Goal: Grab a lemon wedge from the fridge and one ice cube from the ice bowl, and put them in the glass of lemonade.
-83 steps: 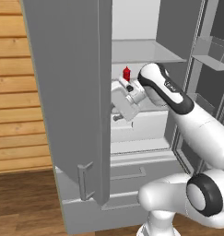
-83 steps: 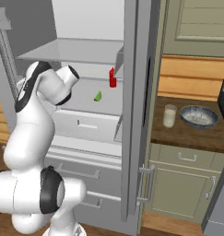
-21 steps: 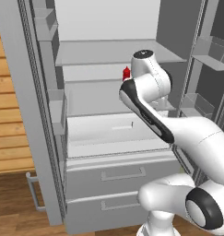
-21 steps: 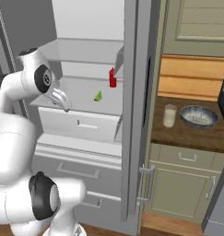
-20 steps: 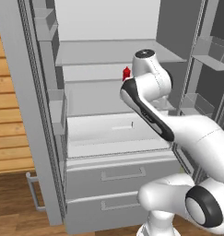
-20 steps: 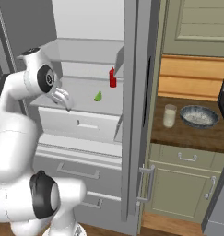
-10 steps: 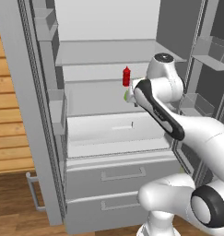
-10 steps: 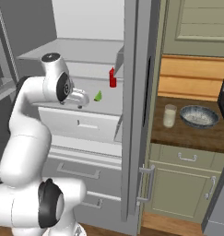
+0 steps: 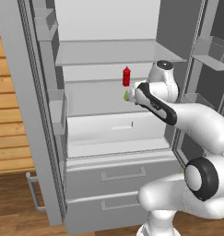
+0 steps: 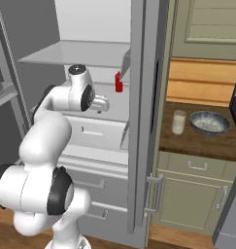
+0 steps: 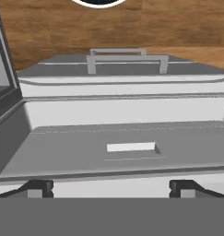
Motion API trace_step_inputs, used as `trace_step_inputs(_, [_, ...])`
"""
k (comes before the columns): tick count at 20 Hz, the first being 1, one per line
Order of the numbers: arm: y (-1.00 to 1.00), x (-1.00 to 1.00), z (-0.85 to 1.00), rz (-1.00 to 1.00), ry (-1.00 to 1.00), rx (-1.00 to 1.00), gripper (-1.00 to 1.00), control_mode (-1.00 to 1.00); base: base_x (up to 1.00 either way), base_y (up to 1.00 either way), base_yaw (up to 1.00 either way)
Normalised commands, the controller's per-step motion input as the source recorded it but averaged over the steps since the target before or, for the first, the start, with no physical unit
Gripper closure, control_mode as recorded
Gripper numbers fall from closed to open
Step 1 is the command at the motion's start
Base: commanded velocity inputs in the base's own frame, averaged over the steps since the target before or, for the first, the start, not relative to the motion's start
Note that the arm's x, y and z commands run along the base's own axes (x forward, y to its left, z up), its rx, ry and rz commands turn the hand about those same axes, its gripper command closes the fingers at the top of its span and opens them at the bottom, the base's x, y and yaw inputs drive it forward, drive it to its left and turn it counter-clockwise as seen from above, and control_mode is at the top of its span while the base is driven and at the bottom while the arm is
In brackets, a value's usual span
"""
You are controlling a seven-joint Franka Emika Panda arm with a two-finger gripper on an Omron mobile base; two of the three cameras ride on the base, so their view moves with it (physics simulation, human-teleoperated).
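Here the tiny yellow-green lemon wedge [image 9: 126, 96] lies just left of the wide-open two-finger gripper [image 11: 111, 186], under the red bottle [image 9: 126, 76]

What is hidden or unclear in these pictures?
- Lemon wedge: left base view, mostly hidden behind the arm.
- Jaws: left base view, hidden behind the arm.
- Ice bowl contents: right base view, too small to count cubes.
- Fridge top: cut off by the edge.
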Motion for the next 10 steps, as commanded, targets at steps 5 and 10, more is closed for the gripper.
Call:
trace_step_inputs(5, [0.0, 0.53, -0.1, 0.0, 0.0, -0.01, -1.0, -1.0, 0.0, 0.0, 0.0])
trace_step_inputs(10, [0.0, 0.51, -0.23, 0.0, 0.0, -0.03, -1.0, -1.0, 0.0, 0.0, 0.0])
